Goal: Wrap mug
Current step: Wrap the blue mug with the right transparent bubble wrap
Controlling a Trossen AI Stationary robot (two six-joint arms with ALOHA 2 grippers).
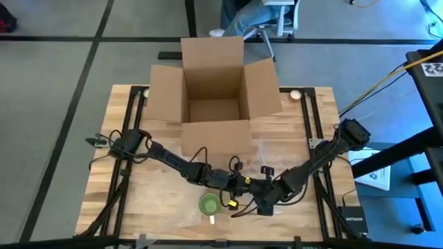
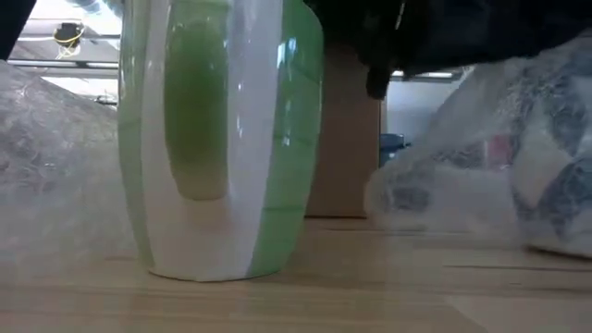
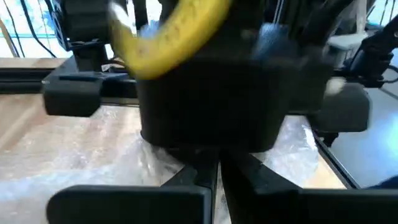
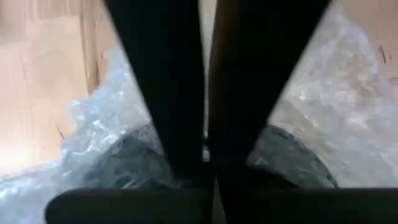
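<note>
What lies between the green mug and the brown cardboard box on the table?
In the high view, both dark arms cross there: the left tool and the right tool lie between the small green mug and the open brown cardboard box.

Both arms are dark, jointed and thin-cabled, the left gripper (image 1: 234,192) and right gripper (image 1: 261,205) carrying small yellow markings.
</note>
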